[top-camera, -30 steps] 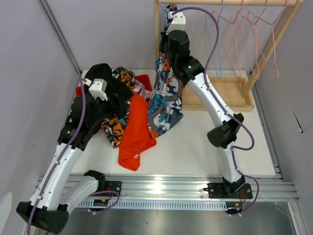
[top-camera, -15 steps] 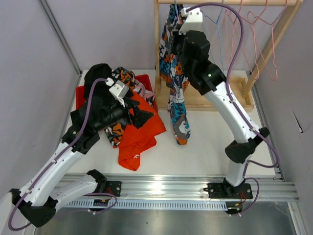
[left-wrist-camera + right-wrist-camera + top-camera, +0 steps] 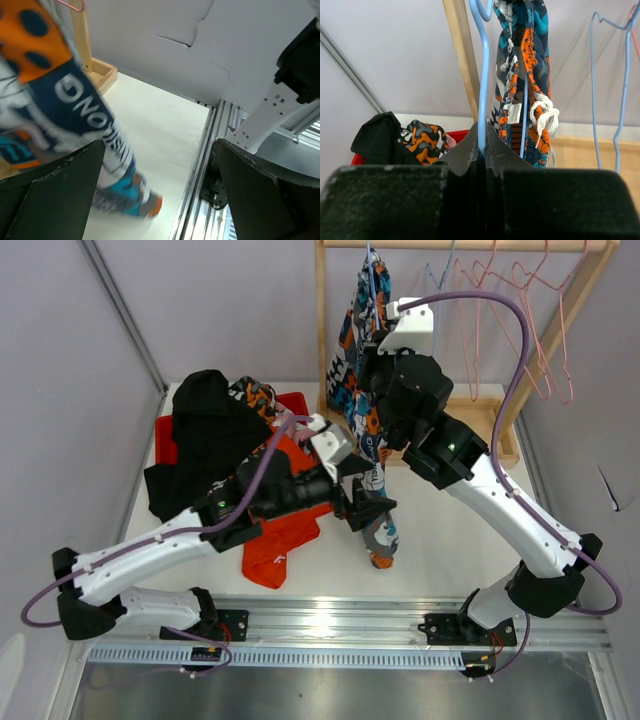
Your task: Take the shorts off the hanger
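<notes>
The blue shorts (image 3: 362,390) with orange-white print hang long from a blue wire hanger (image 3: 481,75), their lower end near the table at the front. My right gripper (image 3: 481,145) is shut on the hanger's wire, just in front of the shorts' waistband (image 3: 525,60) and its white drawstring. My left gripper (image 3: 368,505) is open beside the lower leg of the shorts. In the left wrist view the shorts (image 3: 75,110) hang blurred by the left finger, and nothing lies between the fingers (image 3: 265,200).
Black shorts (image 3: 205,430), blotched orange-black-white shorts (image 3: 255,398) and plain orange shorts (image 3: 285,530) lie piled over a red bin (image 3: 300,405) on the left. The wooden rack (image 3: 325,330) holds pink hangers (image 3: 540,310) and a bare blue hanger (image 3: 620,100). The metal rail (image 3: 340,625) runs along the front.
My right arm has carried the hanger and shorts rightward and up, so they now hang straight. My left arm has swung right from the pile to the shorts' lower end, still open.
</notes>
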{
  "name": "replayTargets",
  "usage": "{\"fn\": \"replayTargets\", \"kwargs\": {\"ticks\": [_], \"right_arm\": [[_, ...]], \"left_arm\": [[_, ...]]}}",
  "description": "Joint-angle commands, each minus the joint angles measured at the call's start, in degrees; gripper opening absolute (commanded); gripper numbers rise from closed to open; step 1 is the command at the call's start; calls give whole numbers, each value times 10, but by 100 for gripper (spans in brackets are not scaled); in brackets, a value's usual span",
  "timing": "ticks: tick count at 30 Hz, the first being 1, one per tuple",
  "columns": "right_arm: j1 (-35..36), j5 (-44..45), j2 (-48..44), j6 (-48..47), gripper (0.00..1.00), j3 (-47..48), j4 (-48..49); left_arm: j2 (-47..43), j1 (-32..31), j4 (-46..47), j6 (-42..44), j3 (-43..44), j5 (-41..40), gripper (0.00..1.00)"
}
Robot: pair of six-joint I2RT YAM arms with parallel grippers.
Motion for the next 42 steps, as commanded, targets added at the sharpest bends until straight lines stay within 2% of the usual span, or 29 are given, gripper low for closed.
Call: {"fn": "replayTargets", "kwargs": {"ticks": [1,5,6,8,11,13,14,15,16,18,19,20,25,30,34,35,39,42], "right_arm": [[15,44,-52,4,0,-16,106],[21,52,-72,17,0,-27,99],[25,54,-75,18,0,-29,99],[28,57,-86,17,0,-31,96],[35,57,-100,24,0,-34,86],[40,58,-107,26,0,-40,86],[42,60,-113,26,0,-43,86],[44,61,-117,26,0,-45,87],[47,61,-120,27,0,-51,87],[48,64,-127,26,0,-55,87],[48,64,-129,28,0,-57,86],[49,67,-131,28,0,-58,87],[48,73,-129,20,0,-55,91],[42,76,-116,-5,0,-25,89],[26,67,-95,-20,0,20,74],[21,64,-88,-23,0,35,67],[16,60,-59,-35,0,117,32],[14,59,-51,-45,0,139,35]], "left_arm": [[46,-29,66,15,36,-67,99],[75,-52,91,21,39,-116,99],[78,-61,98,22,37,-158,99],[87,-64,106,31,33,-188,99],[99,-64,110,49,35,-252,95],[106,-65,109,55,44,-317,88],[109,-65,106,65,46,-334,79],[114,-65,107,71,53,-346,74],[117,-65,109,76,57,-364,60],[123,-65,115,83,63,-374,42],[125,-65,115,83,65,-380,7],[125,-65,113,79,67,-384,0],[91,-91,122,74,28,-384,0],[29,-198,145,55,-61,-443,0],[-15,-321,153,37,-141,-522,0],[-19,-340,147,31,-148,-558,0],[-29,-397,115,-23,-189,-609,0],[-24,-418,104,-75,-224,-615,0]]}}
